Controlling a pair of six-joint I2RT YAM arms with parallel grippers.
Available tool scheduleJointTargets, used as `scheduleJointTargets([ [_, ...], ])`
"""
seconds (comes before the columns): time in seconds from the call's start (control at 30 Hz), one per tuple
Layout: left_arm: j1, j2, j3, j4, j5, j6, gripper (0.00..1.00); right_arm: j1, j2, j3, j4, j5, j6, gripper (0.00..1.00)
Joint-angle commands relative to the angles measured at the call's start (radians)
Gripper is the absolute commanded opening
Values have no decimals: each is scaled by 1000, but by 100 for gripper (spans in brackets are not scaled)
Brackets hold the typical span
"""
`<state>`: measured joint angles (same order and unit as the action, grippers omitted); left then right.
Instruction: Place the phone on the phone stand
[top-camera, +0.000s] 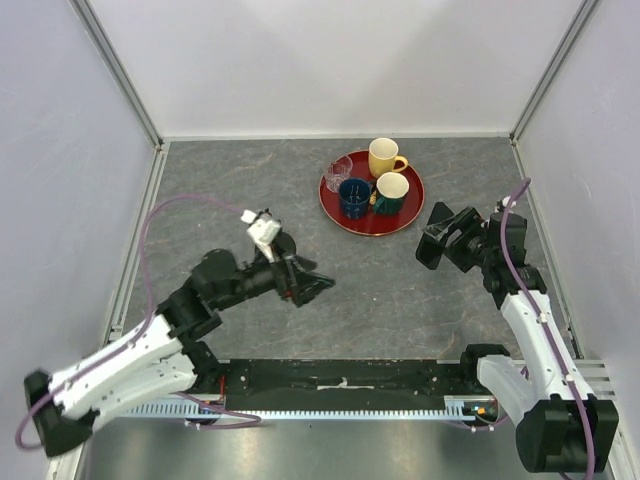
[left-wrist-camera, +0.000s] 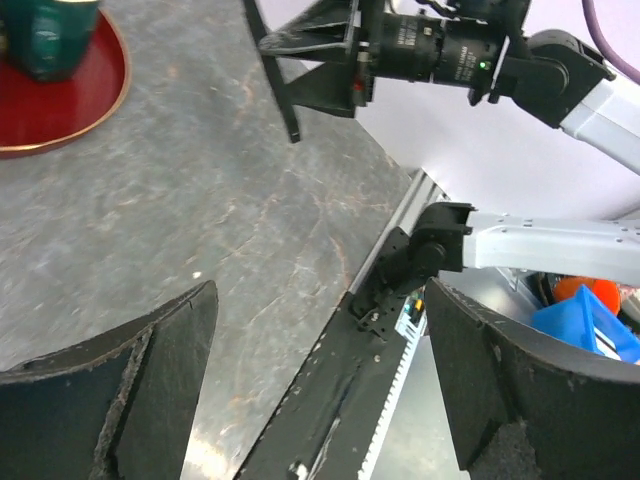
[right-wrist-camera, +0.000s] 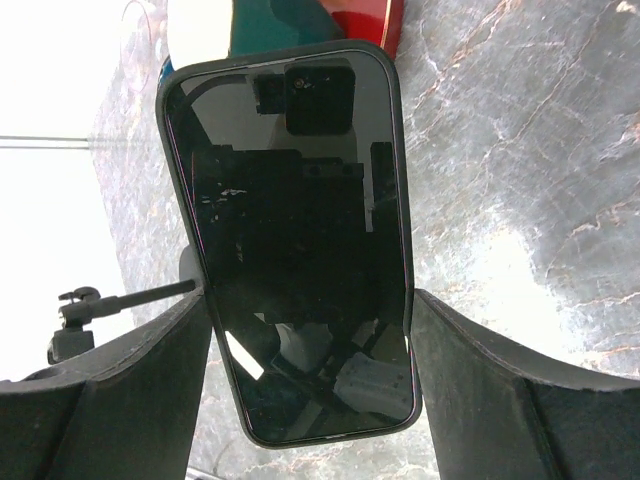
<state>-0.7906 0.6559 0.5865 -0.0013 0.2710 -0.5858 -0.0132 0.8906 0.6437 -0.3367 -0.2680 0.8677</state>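
Right hand (right-wrist-camera: 310, 312): pressed onto the phone (right-wrist-camera: 290, 230), one finger against each long edge. The glossy screen is turned toward the wrist camera, and the far short end stands out beyond the fingertips. Grey table (top-camera: 250, 180) is seen beneath the phone.

Left hand (left-wrist-camera: 320, 310): fingers spread wide, nothing between them, bare table, the rail along its edge and the right arm seen through the gap. It is pointed across toward the right hand, well apart from it.

A red tray (top-camera: 334, 212) is noted just ahead of the right hand, past the phone's far end. On it are a yellow mug (top-camera: 383, 157), a teal mug (top-camera: 391, 192), a blue cup (top-camera: 353, 196) and a clear glass (top-camera: 340, 169).
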Motion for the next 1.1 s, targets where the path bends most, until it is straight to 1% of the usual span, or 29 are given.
scheduleJointTargets([
  [0.0, -226, 244, 176, 101, -329, 95, 90, 7, -51, 56, 5, -43, 31, 0],
  [0.03, -255, 296, 205, 101, -363, 122, 91, 7, -56, 56, 5, -46, 37, 0],
  [0.07, -283, 397, 251, 104, -396, 132, 92, 6, -65, 56, 2, -48, 43, 0],
  [0.1, -327, 442, 271, 116, -439, 145, 93, 7, -68, 56, 2, -53, 48, 0],
  [0.13, -346, 480, 288, 159, -453, 173, 94, 6, -68, 54, 1, -54, 50, 0],
  [0.17, -379, 557, 314, 191, -472, 182, 95, 7, -73, 54, -2, -59, 54, 0],
  [0.23, -398, 626, 335, 269, -521, 208, 96, 7, -81, 54, -8, -63, 59, 0],
  [0.27, -410, 657, 364, 288, -538, 214, 97, 7, -90, 54, -15, -65, 63, 0],
  [0.3, -414, 719, 381, 300, -567, 222, 97, 6, -96, 54, -16, -66, 68, 0],
  [0.37, -418, 777, 444, 311, -596, 244, 98, 7, -114, 60, -28, -68, 73, 0],
  [0.4, -418, 833, 464, 317, -614, 245, 98, 7, -119, 63, -35, -69, 76, 0],
  [0.53, -420, 936, 562, 323, -622, 242, 96, 7, -137, 83, -64, -71, 74, 0],
  [0.6, -418, 962, 579, 346, -599, 238, 94, 7, -143, 89, -71, -76, 77, 0],
  [0.63, -420, 987, 596, 354, -587, 235, 90, 7, -147, 91, -76, -77, 79, 0],
  [0.7, -420, 1010, 613, 357, -570, 230, 87, 7, -157, 93, -79, -79, 85, 0],
  [0.83, -418, 1036, 619, 372, -543, 204, 72, 6, -168, 105, -90, -86, 93, 0],
  [0.97, -418, 1056, 624, 380, -524, 190, 65, 7, -171, 116, -101, -102, 91, 0],
  [1.07, -417, 1070, 639, 363, -524, 185, 56, 6, -180, 120, -111, -112, 90, 0],
])
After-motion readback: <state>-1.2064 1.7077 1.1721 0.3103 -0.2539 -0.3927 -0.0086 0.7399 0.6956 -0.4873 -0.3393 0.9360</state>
